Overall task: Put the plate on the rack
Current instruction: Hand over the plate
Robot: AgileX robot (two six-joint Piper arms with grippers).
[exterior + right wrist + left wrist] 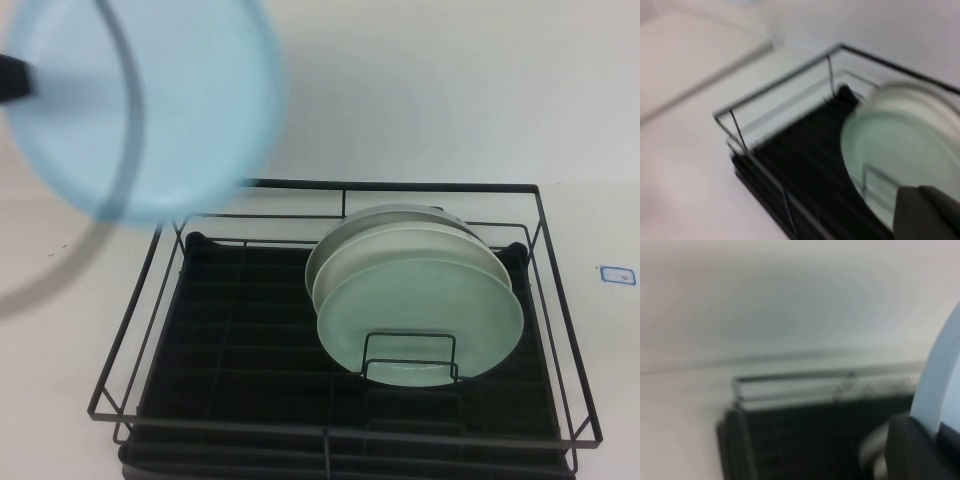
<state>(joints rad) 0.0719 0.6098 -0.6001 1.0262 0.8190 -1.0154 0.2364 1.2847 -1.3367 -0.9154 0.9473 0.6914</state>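
Observation:
The light sky-blue plate [140,100] hangs in the air above the table's far left, tilted and blurred, higher than the rack's left end. My left gripper [12,78] is shut on the plate's left rim. In the left wrist view the plate's edge [941,370] rises from between the dark fingers [907,450] of the left gripper [931,427]. The black wire rack [160,300] lies in the middle of the table, and its left half holds no dishes. My right gripper [927,212] is shut, holds nothing, and hovers near the rack's right side, out of the high view.
A pale mint-green plate [420,315] stands upright in the rack's right half, with a cream plate [345,250] and a grey plate [420,210] behind it. A wire loop divider [408,360] holds them. A small blue-edged marker [617,274] lies on the table at the right.

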